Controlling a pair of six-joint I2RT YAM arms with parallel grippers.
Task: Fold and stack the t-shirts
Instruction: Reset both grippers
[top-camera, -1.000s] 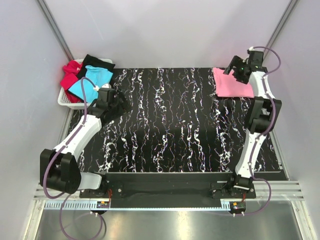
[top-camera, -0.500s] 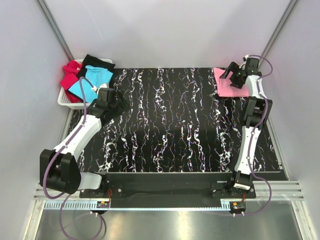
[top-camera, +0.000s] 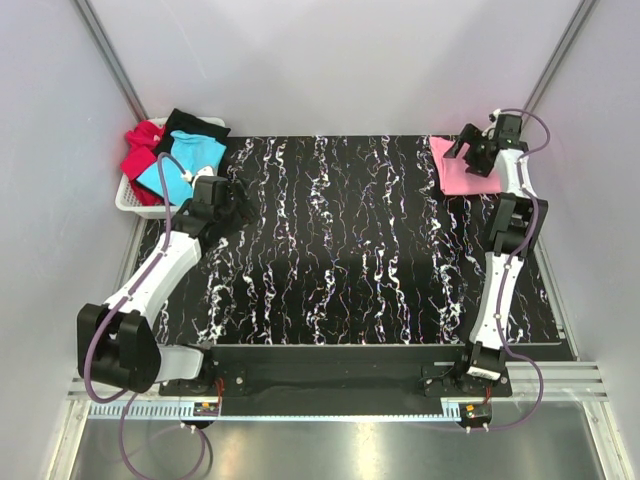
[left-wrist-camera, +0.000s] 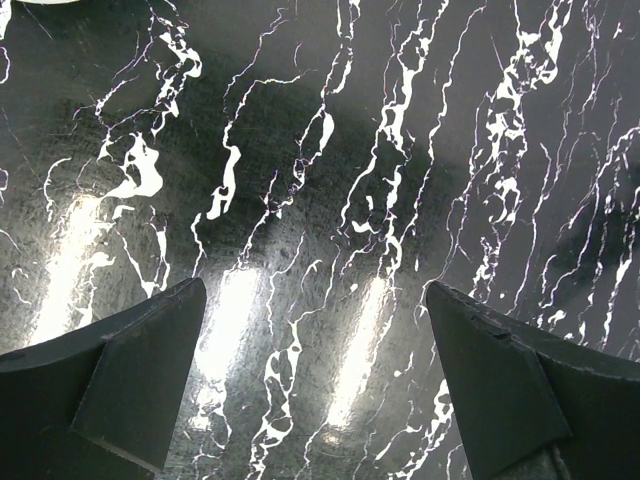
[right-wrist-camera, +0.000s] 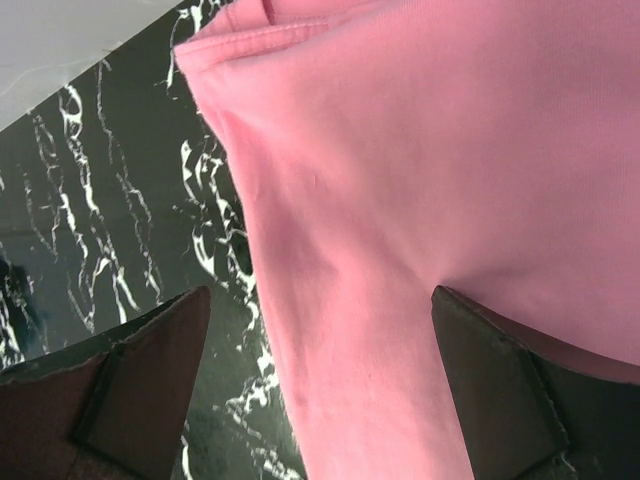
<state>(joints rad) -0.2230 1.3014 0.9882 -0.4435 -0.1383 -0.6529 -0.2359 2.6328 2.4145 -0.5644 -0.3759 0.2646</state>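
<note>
A folded pink t-shirt (top-camera: 462, 173) lies flat at the table's far right corner; it fills the right wrist view (right-wrist-camera: 440, 180). My right gripper (top-camera: 468, 153) is open just above it, one finger over the cloth, the other over the table (right-wrist-camera: 130, 270). Turquoise (top-camera: 180, 170), red (top-camera: 140, 152) and black (top-camera: 190, 122) t-shirts lie heaped in the white basket (top-camera: 128, 203) at the far left. My left gripper (top-camera: 238, 208) is open and empty over bare table (left-wrist-camera: 320, 200), to the right of the basket.
The black marbled table top (top-camera: 350, 250) spans the middle. Grey walls close in on the left, back and right. A metal rail runs along the near edge by the arm bases.
My right gripper has lowered over the pink t-shirt's far edge. My left gripper has shifted slightly toward the basket.
</note>
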